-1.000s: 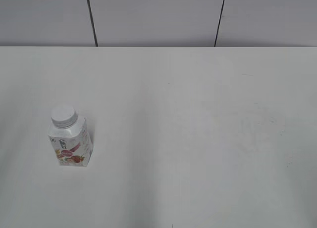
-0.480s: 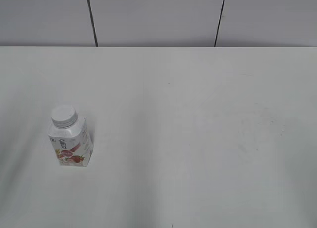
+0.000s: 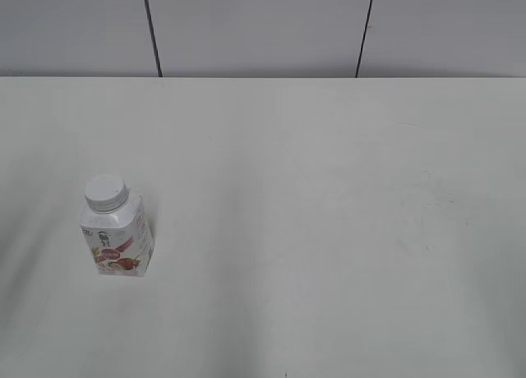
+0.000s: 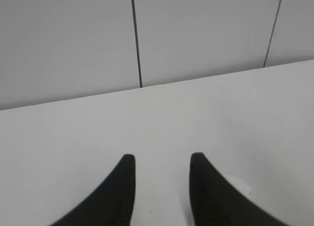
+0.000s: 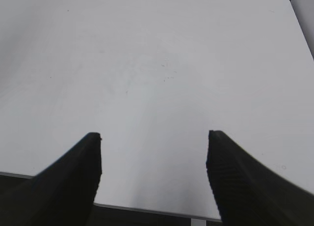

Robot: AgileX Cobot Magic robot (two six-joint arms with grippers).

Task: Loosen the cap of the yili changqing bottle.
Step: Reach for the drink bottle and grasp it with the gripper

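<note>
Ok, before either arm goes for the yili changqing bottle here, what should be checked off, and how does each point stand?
1. The yili changqing bottle stands upright on the table: ok.
2. The cap sits on the neck, top unobstructed: ok. How tight it is: cannot tell.
3. Left gripper open and holding nothing: ok, though the gap is fairly narrow.
4. Right gripper open wide and holding nothing: ok.
5. Bottle in sight of a wrist camera: not ok, neither wrist view shows it.
6. Nothing beside the bottle to block an approach: ok in the exterior view.
</note>
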